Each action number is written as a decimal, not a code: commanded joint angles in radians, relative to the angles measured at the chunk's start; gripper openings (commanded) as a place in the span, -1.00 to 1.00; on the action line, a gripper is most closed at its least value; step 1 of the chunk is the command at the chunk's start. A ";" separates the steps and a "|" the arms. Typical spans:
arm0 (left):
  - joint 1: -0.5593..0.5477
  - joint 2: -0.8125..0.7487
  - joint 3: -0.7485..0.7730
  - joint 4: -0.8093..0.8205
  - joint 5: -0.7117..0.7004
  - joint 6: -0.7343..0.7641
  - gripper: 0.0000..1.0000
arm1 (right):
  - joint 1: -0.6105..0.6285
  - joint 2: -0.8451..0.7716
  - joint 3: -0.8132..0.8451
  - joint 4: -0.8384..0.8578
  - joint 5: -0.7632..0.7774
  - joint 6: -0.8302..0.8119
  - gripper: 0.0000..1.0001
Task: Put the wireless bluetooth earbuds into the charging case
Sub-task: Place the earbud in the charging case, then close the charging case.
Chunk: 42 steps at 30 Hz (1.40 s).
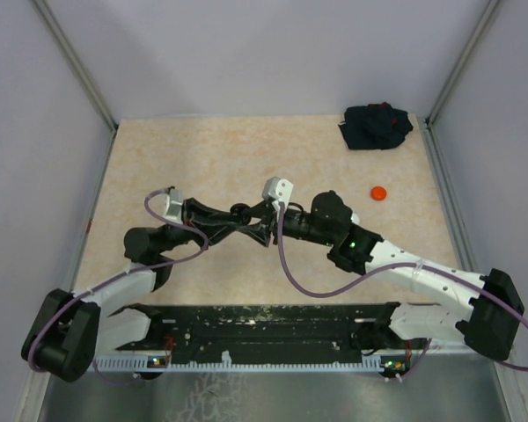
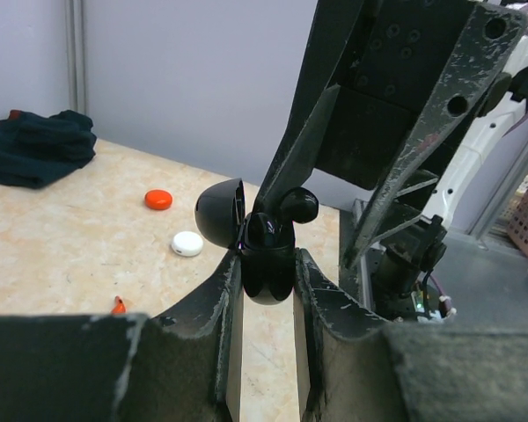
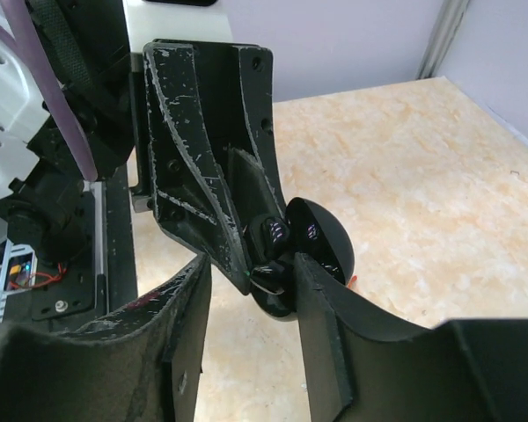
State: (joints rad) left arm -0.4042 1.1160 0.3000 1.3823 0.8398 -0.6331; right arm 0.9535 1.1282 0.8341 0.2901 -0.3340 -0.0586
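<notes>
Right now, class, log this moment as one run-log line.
left gripper: shut on charging case | lid: open | right gripper: open | black earbud: at case opening

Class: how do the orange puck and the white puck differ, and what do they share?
The orange puck is orange, the white puck white. The orange puck lies nearer the dark cloth; the white puck nearer the charging case. Both are round, flat, resting on the table.

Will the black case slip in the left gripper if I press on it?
Probably slippery: the charging case looks glossy and rounded, pinched by the left gripper only at its sides. An off-centre push may twist it. Its open lid could swing if bumped.
</notes>
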 commanded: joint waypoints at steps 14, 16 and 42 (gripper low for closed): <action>-0.006 -0.115 0.016 -0.199 -0.103 0.244 -1.00 | 0.012 -0.074 0.096 -0.233 0.288 0.153 0.17; -0.007 -0.111 0.013 -0.191 -0.102 0.240 -1.00 | 0.011 -0.071 0.102 -0.236 0.281 0.170 0.21; -0.015 -0.114 0.009 -0.195 -0.100 0.238 -1.00 | 0.005 0.031 0.168 -0.170 0.368 0.307 0.46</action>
State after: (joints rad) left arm -0.4141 1.0126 0.3000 1.1702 0.7425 -0.4015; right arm 0.9611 1.1736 0.9520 0.0872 -0.0120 0.2417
